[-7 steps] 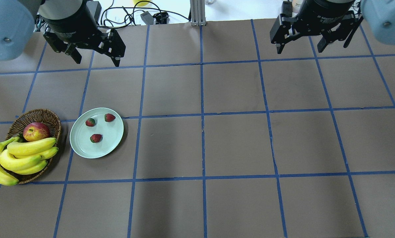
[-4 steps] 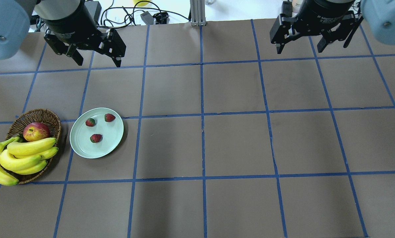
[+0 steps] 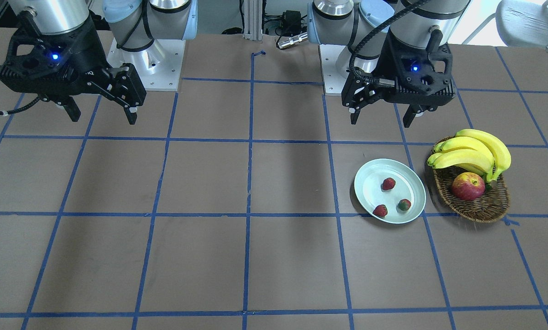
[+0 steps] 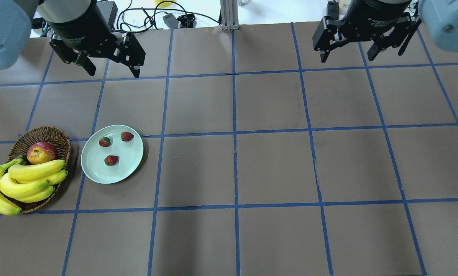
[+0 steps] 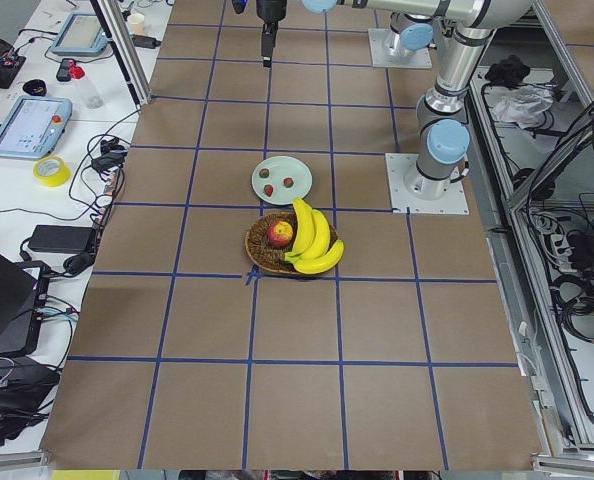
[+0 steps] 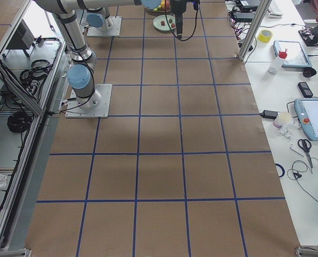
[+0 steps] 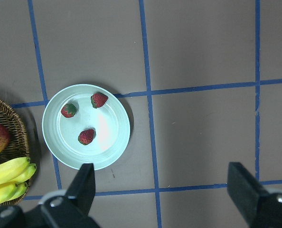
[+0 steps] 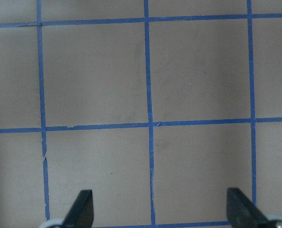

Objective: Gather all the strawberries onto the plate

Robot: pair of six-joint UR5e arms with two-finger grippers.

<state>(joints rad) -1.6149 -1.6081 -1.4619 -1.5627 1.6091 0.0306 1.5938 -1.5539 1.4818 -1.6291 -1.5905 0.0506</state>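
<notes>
Three strawberries [image 4: 111,160] [image 4: 104,142] [image 4: 127,136] lie on the mint-green plate [image 4: 94,170], also seen in the front view [image 3: 370,176] and the left wrist view [image 7: 112,147]. In the left wrist view the strawberries [image 7: 86,137] [image 7: 69,110] [image 7: 99,99] lie apart on the plate. My left gripper [image 4: 112,71] is open and empty, high above the table beyond the plate. My right gripper [image 4: 347,57] is open and empty over the far right of the table.
A wicker basket [image 4: 56,134] with an apple [image 4: 41,152] and a bunch of bananas [image 4: 22,184] stands just left of the plate. Cables and a post [image 4: 229,15] lie past the table's far edge. Blue tape lines grid the brown table.
My left gripper has stayed in place. The strawberries, plate and right arm have not moved.
</notes>
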